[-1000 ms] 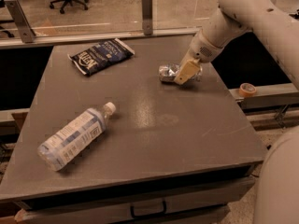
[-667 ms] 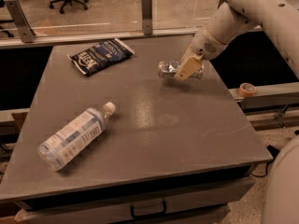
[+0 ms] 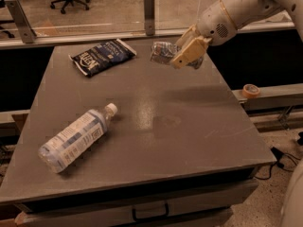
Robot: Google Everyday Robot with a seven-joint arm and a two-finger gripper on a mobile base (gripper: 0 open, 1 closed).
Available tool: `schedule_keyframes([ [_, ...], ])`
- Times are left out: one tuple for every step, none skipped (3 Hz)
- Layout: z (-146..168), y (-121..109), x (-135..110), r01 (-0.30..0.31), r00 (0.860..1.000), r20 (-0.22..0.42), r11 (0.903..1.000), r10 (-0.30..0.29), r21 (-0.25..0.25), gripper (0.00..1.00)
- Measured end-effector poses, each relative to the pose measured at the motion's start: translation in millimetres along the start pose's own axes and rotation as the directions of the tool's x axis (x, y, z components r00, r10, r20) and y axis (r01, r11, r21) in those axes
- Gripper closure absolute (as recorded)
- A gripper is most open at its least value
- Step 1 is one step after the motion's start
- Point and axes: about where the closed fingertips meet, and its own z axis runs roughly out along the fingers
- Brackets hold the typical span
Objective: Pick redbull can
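The redbull can (image 3: 162, 52) is a small shiny silver can with blue patches. It hangs on its side in the air above the far right part of the grey table (image 3: 142, 122). My gripper (image 3: 185, 54) is shut on the can's middle, with its tan fingers (image 3: 189, 51) across it. The white arm reaches in from the upper right. The can's right end sticks out past the fingers.
A dark blue snack bag (image 3: 101, 56) lies at the table's far left. A clear water bottle (image 3: 75, 136) with a white cap lies on its side at the near left. A tape roll (image 3: 250, 90) sits on a ledge right of the table. A glass partition runs behind.
The gripper has lifted the can off the table and carried it upward; before, the can lay on the tabletop in the gripper.
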Motion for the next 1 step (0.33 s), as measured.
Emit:
schedule_keyframes([
  [0.1, 0.0, 0.0, 0.000, 1.000, 0.000, 1.0000, 0.000, 0.000, 1.00],
])
